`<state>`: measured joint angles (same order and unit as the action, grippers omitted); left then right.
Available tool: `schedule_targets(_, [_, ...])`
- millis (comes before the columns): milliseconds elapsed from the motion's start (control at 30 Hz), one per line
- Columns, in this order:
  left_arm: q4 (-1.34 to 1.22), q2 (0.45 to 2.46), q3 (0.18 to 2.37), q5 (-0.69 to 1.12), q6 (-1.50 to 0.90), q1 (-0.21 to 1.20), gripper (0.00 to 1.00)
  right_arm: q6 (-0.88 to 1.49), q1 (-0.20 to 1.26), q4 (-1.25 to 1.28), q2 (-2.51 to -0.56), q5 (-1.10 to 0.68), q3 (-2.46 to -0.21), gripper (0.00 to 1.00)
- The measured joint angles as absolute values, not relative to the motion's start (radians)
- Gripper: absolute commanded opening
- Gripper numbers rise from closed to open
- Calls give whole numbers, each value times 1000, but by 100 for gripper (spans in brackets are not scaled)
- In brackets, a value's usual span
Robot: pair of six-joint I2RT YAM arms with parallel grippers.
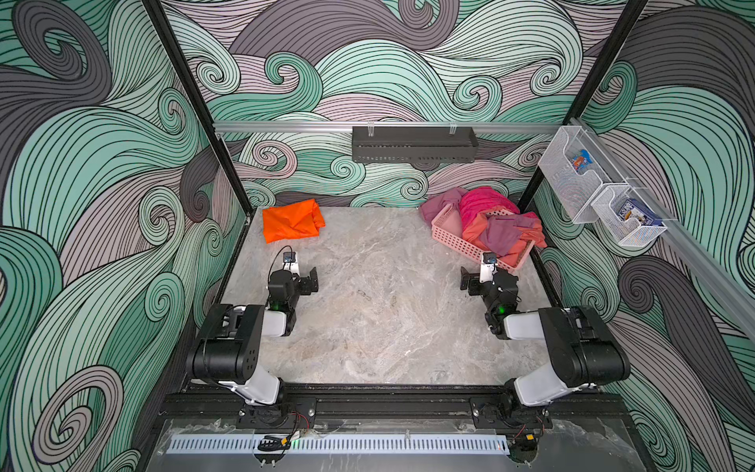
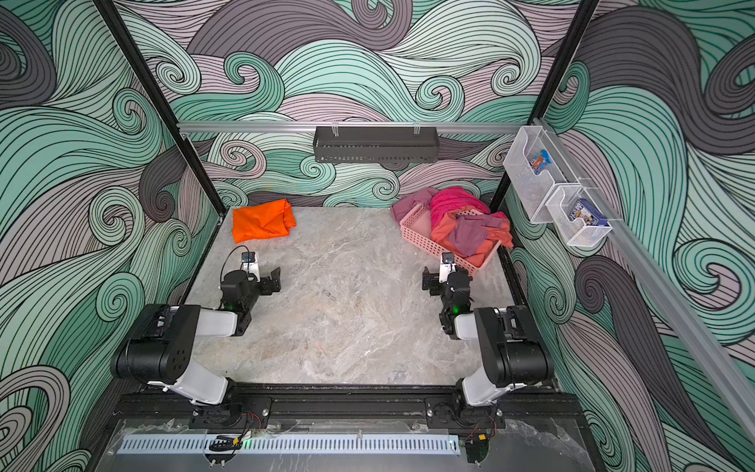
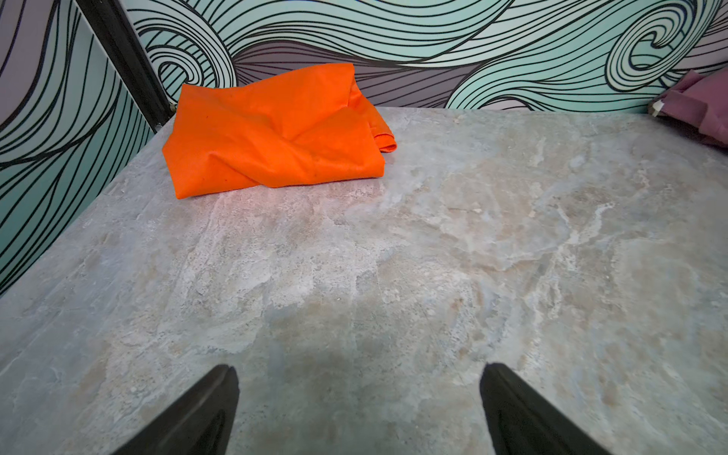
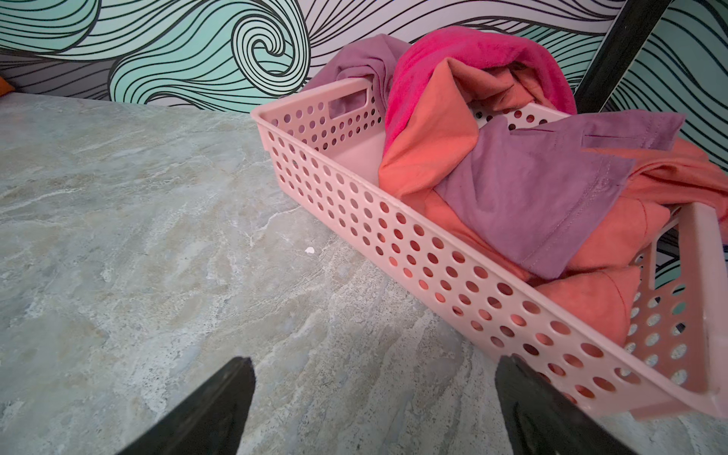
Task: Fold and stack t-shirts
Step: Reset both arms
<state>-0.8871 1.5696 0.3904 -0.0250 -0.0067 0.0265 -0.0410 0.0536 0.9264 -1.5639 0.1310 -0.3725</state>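
A bright orange t-shirt (image 1: 292, 220) (image 2: 261, 220) lies roughly folded at the table's back left corner; the left wrist view shows this t-shirt (image 3: 275, 134) as well. My left gripper (image 1: 312, 280) (image 2: 274, 280) (image 3: 358, 366) hovers open over bare table, short of the t-shirt and apart from it. My right gripper (image 1: 467, 282) (image 2: 428, 282) (image 4: 377, 357) is open too, with nothing between its fingers, just beside the near long wall of the pink basket (image 1: 461, 245) (image 4: 394, 236). Crumpled magenta, coral and mauve garments (image 4: 512, 177) fill the basket.
The marble table (image 1: 367, 318) is walled by patterned panels and black frame posts. A black shelf (image 1: 412, 145) hangs on the back rail. Two wire bins (image 1: 572, 175) (image 1: 629, 222) hang on the right rail. A mauve garment (image 1: 439, 202) spills over the basket's far end.
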Motion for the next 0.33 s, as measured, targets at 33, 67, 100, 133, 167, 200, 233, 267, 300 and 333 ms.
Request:
schedule_targets(33, [-888, 1570, 390, -23, -7, 27, 99, -41, 54, 927, -1564, 131, -373, 99])
schedule_targets(67, [-890, 1570, 390, -21, -7, 27, 99, -41, 54, 928, -1564, 131, -373, 99])
schedule_targets(100, [-891, 1570, 390, -21, -7, 27, 99, -41, 54, 930, -1564, 131, -373, 99])
schedule_targets(133, [-891, 1570, 390, -20, -7, 27, 99, -41, 54, 931, -1564, 131, -373, 99])
schedule_targets(167, [-892, 1570, 390, -19, -7, 27, 99, -41, 54, 933, -1564, 131, -373, 99])
schedule_targets(200, [-891, 1570, 390, -19, -7, 27, 99, -41, 54, 933, -1564, 131, -373, 99])
schedule_targets(233, [-892, 1570, 390, -19, -7, 27, 98, -41, 54, 933, -1564, 131, -373, 99])
schedule_targets(267, [-892, 1570, 390, -19, -7, 27, 99, -41, 54, 933, -1564, 131, -373, 99])
schedule_targets(300, [-892, 1570, 390, -19, -7, 27, 99, -41, 54, 933, -1564, 131, -373, 99])
schedule_targets(333, [-892, 1570, 390, -19, -7, 27, 99, -41, 54, 933, -1564, 131, -373, 99])
